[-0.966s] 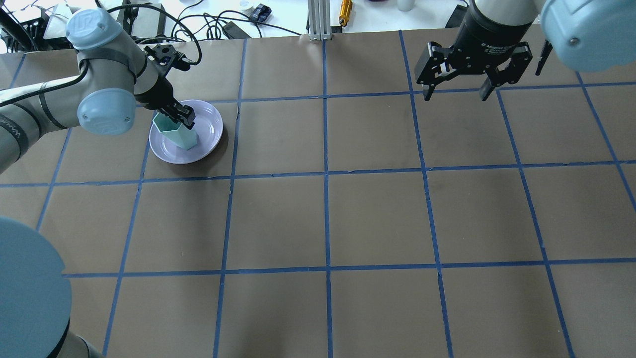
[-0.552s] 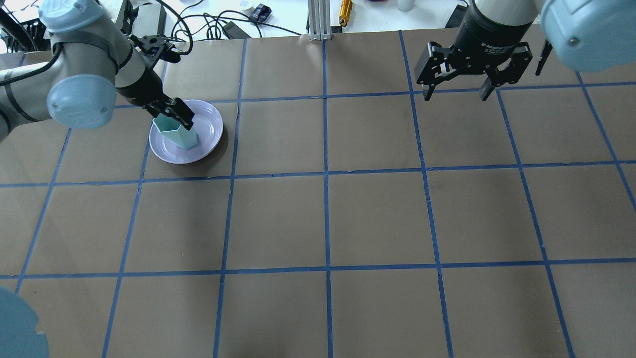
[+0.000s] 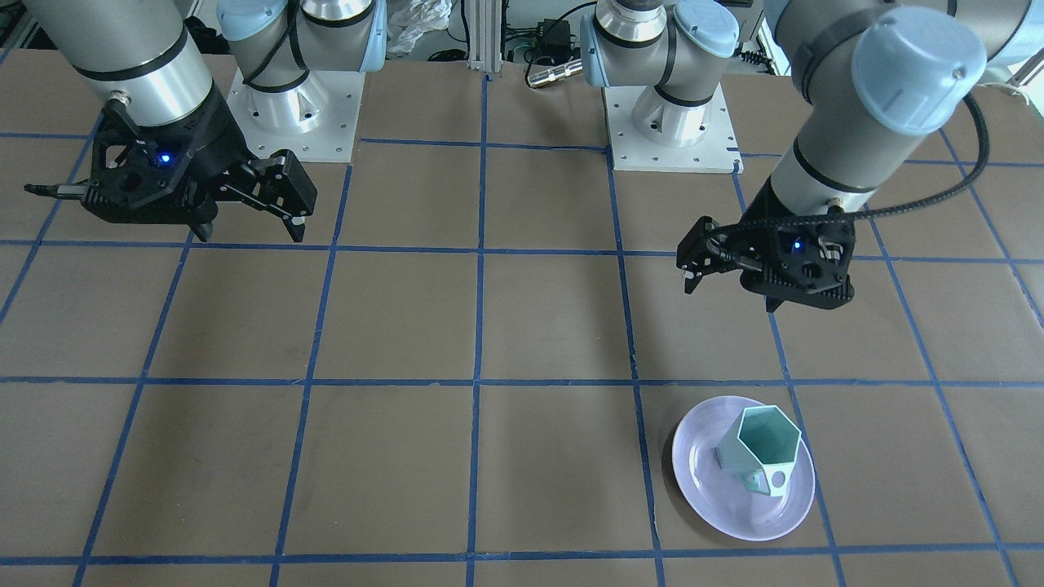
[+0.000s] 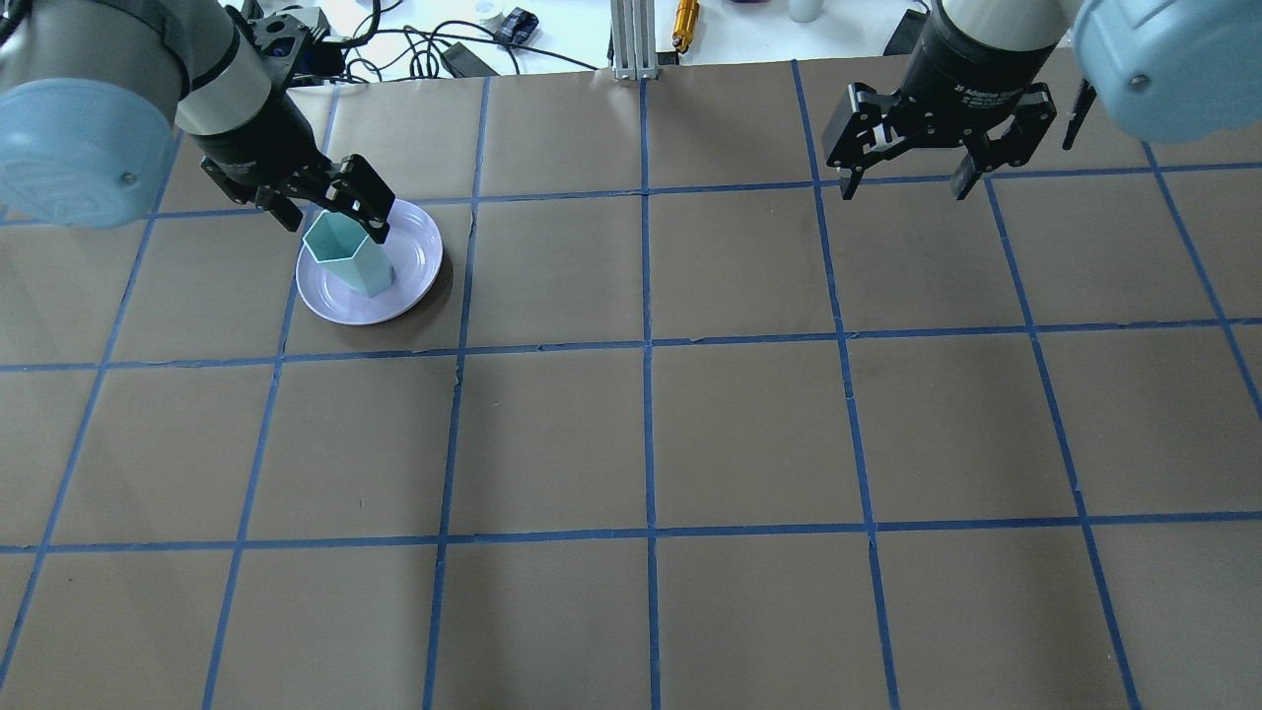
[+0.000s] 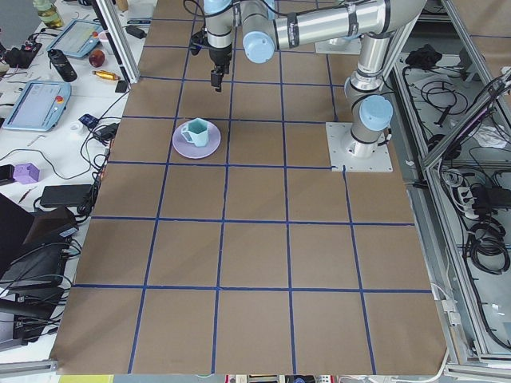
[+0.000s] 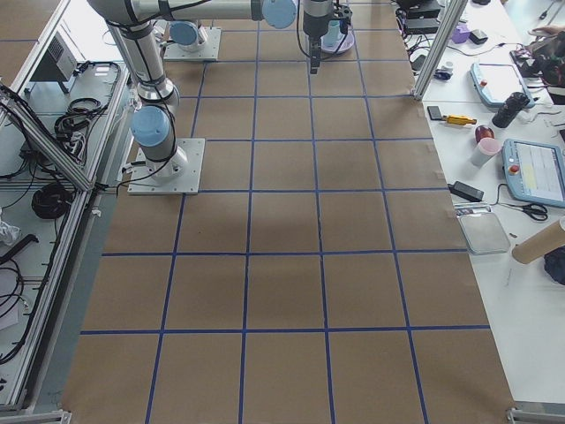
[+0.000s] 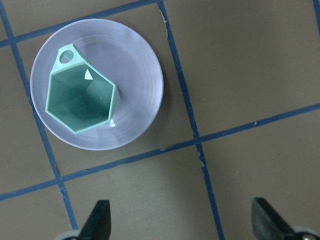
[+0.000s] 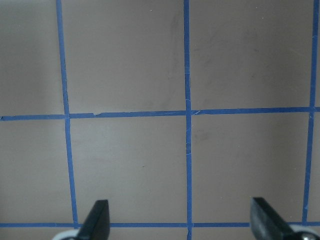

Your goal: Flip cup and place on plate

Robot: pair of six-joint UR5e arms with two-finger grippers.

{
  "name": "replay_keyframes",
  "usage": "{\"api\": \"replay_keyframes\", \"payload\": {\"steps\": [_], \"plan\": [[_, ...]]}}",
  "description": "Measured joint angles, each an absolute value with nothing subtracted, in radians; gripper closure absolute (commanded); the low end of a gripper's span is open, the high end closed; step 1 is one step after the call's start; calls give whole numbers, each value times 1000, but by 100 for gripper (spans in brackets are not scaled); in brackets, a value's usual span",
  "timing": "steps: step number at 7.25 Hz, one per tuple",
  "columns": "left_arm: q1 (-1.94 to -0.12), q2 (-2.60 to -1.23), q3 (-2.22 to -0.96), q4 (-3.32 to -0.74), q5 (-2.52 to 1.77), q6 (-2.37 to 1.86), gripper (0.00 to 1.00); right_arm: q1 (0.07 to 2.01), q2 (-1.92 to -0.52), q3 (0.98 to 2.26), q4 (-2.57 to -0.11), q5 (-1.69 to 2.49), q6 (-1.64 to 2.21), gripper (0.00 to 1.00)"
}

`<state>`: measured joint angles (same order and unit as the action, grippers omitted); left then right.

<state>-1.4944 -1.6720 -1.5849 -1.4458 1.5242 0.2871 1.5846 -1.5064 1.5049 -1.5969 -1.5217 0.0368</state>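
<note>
Lifted clear since a second ago, my left gripper (image 7: 181, 222) hangs with fingers spread above and beside the cup (image 7: 82, 100), which stands mouth-up on the plate (image 7: 140, 75); I judge placement done, only retreat remaining, while the right gripper (image 4: 902, 185) idles well apart, likewise spread.

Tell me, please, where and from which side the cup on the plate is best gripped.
Probably from straight above: the cup stands upright on the plate, mouth open upward. Pinch one wall at the rim, one finger inside and one on a flat outer facet, on the side away from the handle.
</note>
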Motion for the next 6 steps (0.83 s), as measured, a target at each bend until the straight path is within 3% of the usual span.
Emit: {"api": "replay_keyframes", "payload": {"steps": [2,6], "plan": [[-1532,-1616,-1524,-1603,1531,213,0,1585,-1506,1505,-1597,-1522,37,0],[-1594,-1565,-1528,-1645,1576,60,0,1585,-1506,1505,-1597,-1522,37,0]]}}
